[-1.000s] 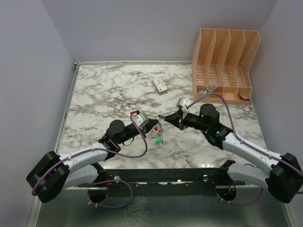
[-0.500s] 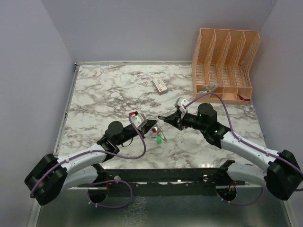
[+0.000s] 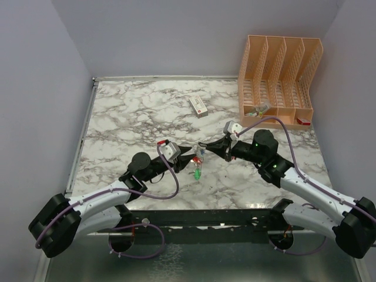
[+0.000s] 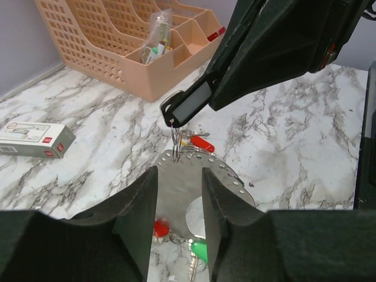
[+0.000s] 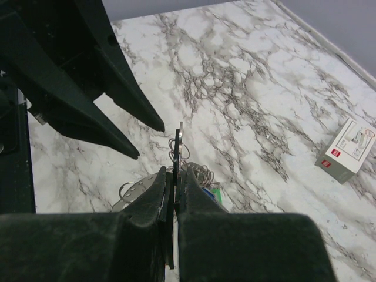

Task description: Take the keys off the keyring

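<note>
A white marble-patterned table [image 3: 129, 111] with grey veins sits enclosed by plain pale lilac walls [image 3: 176, 35]; a peach plastic file rack [image 3: 281, 59] stands at its far right corner.

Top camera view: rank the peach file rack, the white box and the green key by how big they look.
1. peach file rack, by far the largest
2. white box
3. green key, clearly the smallest

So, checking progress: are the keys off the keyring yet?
No, on it: red and green keys hang from the keyring held by the right claw.
</note>
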`<state>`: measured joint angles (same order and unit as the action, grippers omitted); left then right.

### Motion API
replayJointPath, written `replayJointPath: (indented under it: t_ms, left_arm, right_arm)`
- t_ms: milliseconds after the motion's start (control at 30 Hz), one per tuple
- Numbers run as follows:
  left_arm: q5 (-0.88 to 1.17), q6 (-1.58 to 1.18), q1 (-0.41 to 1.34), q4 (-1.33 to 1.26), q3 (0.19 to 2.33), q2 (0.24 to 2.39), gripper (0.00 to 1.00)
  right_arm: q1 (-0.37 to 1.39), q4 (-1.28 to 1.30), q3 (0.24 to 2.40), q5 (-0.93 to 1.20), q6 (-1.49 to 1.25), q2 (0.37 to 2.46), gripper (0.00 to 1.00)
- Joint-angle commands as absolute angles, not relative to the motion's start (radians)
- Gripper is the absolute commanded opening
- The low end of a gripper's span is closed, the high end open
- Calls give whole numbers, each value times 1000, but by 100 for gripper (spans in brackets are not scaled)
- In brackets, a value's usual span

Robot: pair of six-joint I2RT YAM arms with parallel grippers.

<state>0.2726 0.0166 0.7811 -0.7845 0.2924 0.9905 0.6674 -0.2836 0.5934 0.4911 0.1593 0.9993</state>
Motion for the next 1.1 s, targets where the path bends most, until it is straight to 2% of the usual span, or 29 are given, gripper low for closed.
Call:
replayJointPath:
  t_ms: [0, 167, 367, 467, 567, 733, 1067]
  left_arm:
    - [325, 14, 787, -799, 313, 1024, 40]
    - [332, 18, 787, -799, 340, 1054, 44]
    - [326, 27, 787, -801, 366, 1084, 43]
    - [332, 33, 787, -800, 374, 1100, 38]
    - [336, 37, 787, -800, 374, 1114, 28]
    - [341, 41, 787, -799, 371, 1130, 23]
    - [349, 42, 787, -801, 390, 1151, 22]
  right_arm:
    - [665, -275, 595, 538, 176, 968, 1]
    - [668, -273, 597, 554, 178, 974, 1]
    - [673, -268, 602, 563, 182, 987, 1]
    - [674, -265, 603, 564, 184, 989, 1]
    - [673, -270, 599, 563, 184, 982, 1]
    - [673, -271, 598, 559, 184, 983, 1]
    - [673, -266, 602, 575, 187, 996, 1]
